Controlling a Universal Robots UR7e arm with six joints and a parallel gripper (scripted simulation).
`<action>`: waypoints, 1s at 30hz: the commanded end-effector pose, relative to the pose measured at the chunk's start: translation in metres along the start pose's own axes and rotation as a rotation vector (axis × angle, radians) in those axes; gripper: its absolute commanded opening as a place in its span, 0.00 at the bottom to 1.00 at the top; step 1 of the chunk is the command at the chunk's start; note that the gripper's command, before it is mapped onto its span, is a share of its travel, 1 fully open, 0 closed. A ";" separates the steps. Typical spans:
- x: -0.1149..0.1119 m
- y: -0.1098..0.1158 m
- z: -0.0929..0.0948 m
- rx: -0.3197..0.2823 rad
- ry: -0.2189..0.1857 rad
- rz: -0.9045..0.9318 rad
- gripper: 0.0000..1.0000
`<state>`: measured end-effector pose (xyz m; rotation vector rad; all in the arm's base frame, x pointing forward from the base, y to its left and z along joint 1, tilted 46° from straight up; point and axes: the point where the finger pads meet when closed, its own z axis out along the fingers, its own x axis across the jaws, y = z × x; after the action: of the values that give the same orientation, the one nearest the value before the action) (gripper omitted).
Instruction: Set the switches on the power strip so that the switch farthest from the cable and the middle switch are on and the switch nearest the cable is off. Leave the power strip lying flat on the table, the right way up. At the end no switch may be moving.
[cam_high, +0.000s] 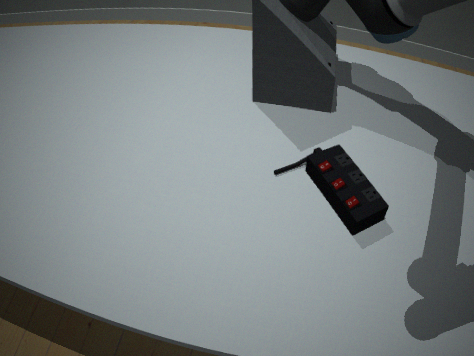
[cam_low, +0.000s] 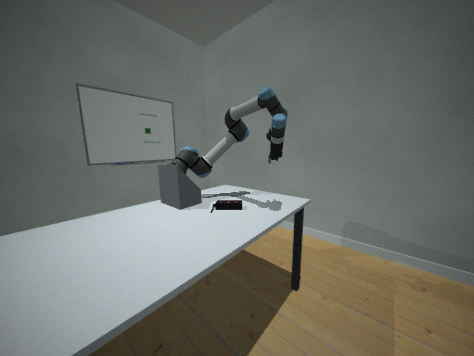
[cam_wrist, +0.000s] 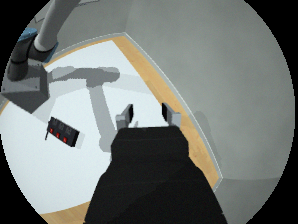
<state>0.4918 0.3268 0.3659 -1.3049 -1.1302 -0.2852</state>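
A black power strip (cam_high: 347, 188) lies flat on the white table, right way up. It carries three red rocker switches: one nearest the cable (cam_high: 324, 165), a middle one (cam_high: 338, 184) and a farthest one (cam_high: 352, 202). Their on or off positions are too small to tell. A short black cable (cam_high: 290, 167) sticks out at its upper left end. The strip also shows in the exterior view (cam_low: 227, 205) and in the wrist view (cam_wrist: 64, 132). My gripper (cam_low: 272, 159) hangs open and empty high above the table's far end; its fingers show in the wrist view (cam_wrist: 148, 115).
The arm's grey pedestal (cam_high: 292, 60) stands just behind the strip. The table's edge (cam_wrist: 160, 76) runs close to where the gripper hovers, with wooden floor beyond. A whiteboard (cam_low: 127, 125) hangs on the back wall.
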 end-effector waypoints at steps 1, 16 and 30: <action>-0.032 0.016 -0.002 -0.043 -0.037 0.000 1.00; -0.108 0.051 0.000 -0.122 -0.114 0.000 1.00; -0.176 0.075 0.005 -0.207 -0.180 0.006 1.00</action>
<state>0.4659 0.2888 0.2058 -1.4898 -1.2565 -0.2809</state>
